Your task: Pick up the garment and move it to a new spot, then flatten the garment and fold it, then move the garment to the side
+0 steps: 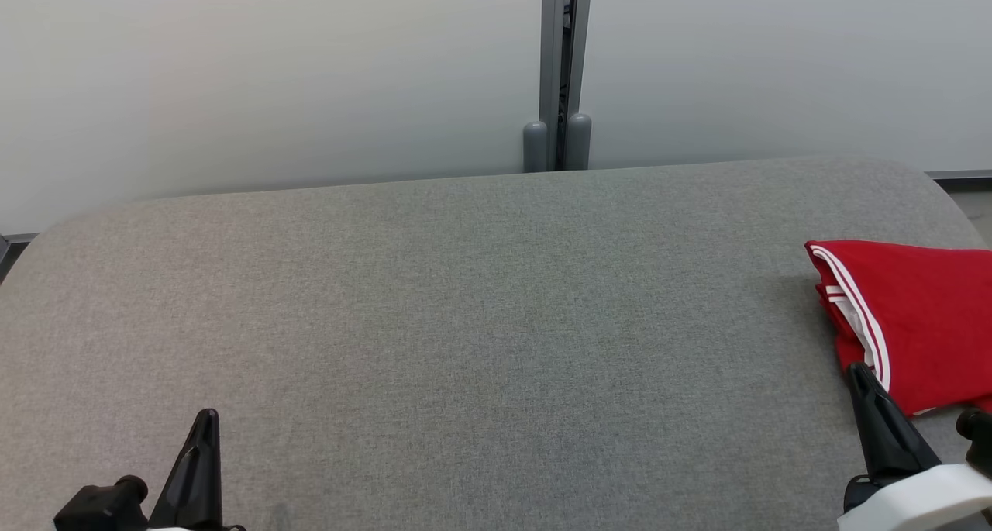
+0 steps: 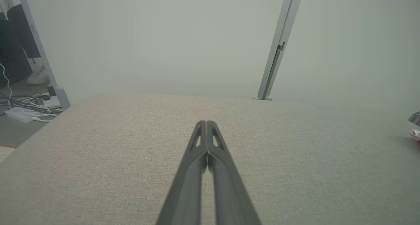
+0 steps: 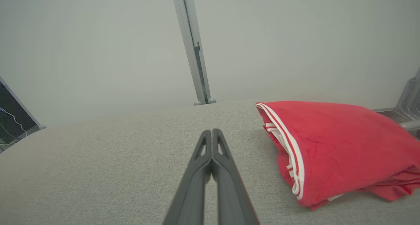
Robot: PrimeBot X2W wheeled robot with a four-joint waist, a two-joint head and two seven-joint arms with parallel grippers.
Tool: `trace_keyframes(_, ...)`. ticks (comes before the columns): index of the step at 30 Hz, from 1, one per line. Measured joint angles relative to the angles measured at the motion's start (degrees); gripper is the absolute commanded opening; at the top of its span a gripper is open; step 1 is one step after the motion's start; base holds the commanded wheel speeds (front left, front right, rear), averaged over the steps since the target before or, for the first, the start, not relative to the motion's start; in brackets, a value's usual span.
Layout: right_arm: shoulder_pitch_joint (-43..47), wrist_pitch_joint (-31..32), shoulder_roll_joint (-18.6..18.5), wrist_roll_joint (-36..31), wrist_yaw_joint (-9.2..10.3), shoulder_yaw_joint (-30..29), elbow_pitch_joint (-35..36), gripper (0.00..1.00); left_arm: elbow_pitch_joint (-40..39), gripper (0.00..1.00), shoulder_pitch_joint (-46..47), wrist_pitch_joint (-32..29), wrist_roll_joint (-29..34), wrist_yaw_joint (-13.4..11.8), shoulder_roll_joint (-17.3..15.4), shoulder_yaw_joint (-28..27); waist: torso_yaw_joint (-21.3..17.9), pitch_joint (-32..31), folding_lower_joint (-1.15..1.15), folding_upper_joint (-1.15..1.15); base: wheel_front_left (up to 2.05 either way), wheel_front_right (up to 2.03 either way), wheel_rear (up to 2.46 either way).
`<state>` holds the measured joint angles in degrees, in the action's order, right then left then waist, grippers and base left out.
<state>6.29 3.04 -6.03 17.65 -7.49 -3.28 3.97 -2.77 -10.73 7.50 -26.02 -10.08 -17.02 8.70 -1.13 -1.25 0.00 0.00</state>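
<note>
The red garment point(image 1: 914, 322) lies folded at one end of the grey tabletop point(image 1: 465, 298), and the move to a new spot is judged still to come. That first shift should be made by gripping all layers at the striped edge. The right end effector point(image 1: 857, 371) is held low just beside the garment, fingers pressed together on nothing. The left end effector point(image 1: 208, 416), likewise closed and empty, is held well apart from the garment.

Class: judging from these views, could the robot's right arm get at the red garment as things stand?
Probably yes. The red garment lies just beside the right gripper on the grey table, with nothing between them; the gripper is shut and would need opening first.
</note>
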Motion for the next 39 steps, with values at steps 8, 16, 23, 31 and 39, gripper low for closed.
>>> trace_keyframes(8,-2.55,1.78,0.29,7.75,0.00,-1.55,-3.36,0.00,1.94,0.00,1.05,-0.16,-7.43,1.96,1.67,-0.60,0.08,0.10,0.00,0.00,0.00,0.00,0.00)
trace_keyframes(16,-4.97,3.54,0.56,14.84,0.00,-2.70,-6.54,0.00,3.77,0.00,3.25,-0.19,-14.15,3.72,3.14,-1.32,0.16,0.19,0.00,0.00,0.00,0.00,0.00)
trace_keyframes(23,-6.94,4.86,0.77,20.52,0.01,-3.81,-8.88,0.00,5.34,0.00,4.71,-0.20,-19.68,5.06,4.01,-1.89,0.22,0.27,0.00,0.00,0.00,0.00,0.00)
trace_keyframes(31,-8.86,6.28,1.00,26.49,0.01,-5.03,-11.38,0.00,6.91,0.00,6.28,-0.25,-25.26,6.58,5.28,-2.37,0.30,0.37,0.00,0.00,0.00,0.00,0.00)
trace_keyframes(39,-10.94,7.55,1.32,32.04,0.02,-5.81,-13.82,0.00,8.13,0.00,7.82,-0.25,-30.64,8.04,6.56,-2.91,0.38,0.46,0.00,0.00,0.00,0.00,0.00)
